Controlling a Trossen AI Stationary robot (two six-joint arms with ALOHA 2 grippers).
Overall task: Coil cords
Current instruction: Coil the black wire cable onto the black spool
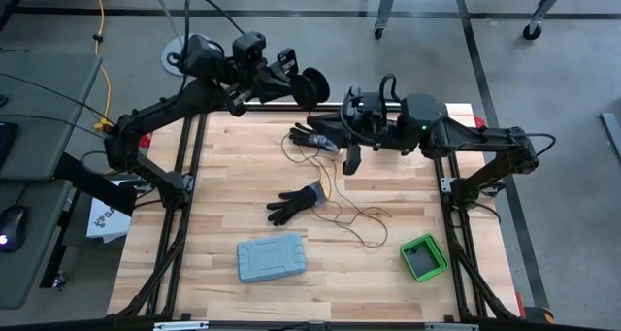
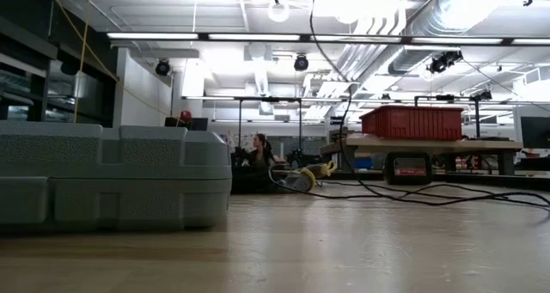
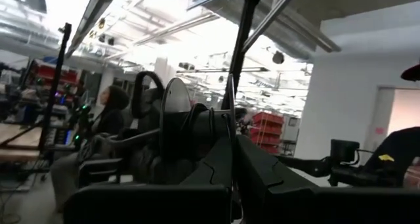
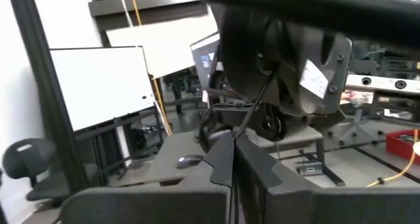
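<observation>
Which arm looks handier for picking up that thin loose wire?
Probably the right. The right gripper hangs shut nearest the wire on the table, while the left gripper sits shut at the table's far edge.

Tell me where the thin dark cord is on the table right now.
In the high view the cord lies as a loose squiggly strand mid-table, trailing from a black glove toward the green box, in front of the right arm.

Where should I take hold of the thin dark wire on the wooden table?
Probably at the open loop of the thin dark wire lying flat on bare wood, between the black work glove and the green square box. Come from straight above: that stretch lies clear of both, while its other end runs beside the glove.
</observation>
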